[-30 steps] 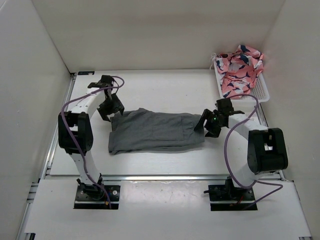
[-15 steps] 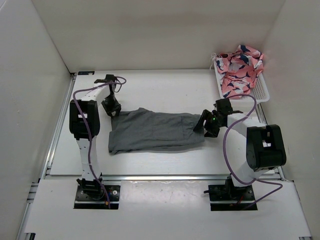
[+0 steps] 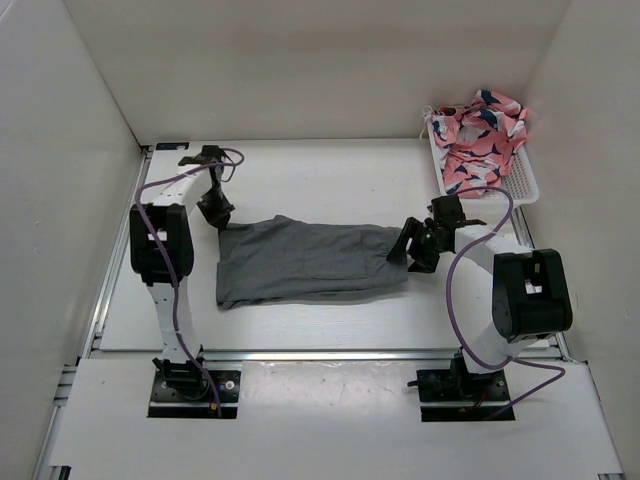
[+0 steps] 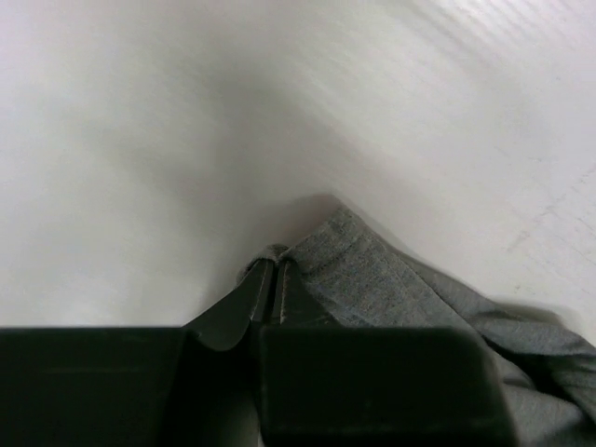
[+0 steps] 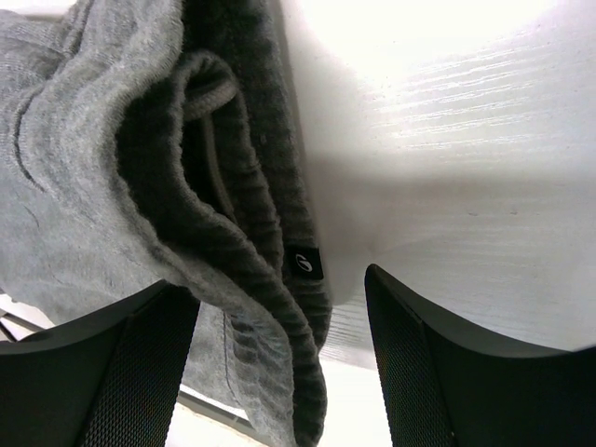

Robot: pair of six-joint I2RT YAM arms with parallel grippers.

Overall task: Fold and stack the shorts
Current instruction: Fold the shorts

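On white surface (image 3: 330, 180), left claw (image 4: 269, 272) pinches corner of plain charcoal-grey cloth shorts (image 3: 310, 262); right claw (image 5: 276, 303) open astride opposite end, probably for folding.

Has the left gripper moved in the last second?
Yes. The left gripper edged slightly left toward the table's left rail, clamped on the shorts corner.

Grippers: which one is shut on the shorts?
The left gripper: its jaws are pinched together on a corner of the grey shorts. The right gripper is open, straddling their other end.
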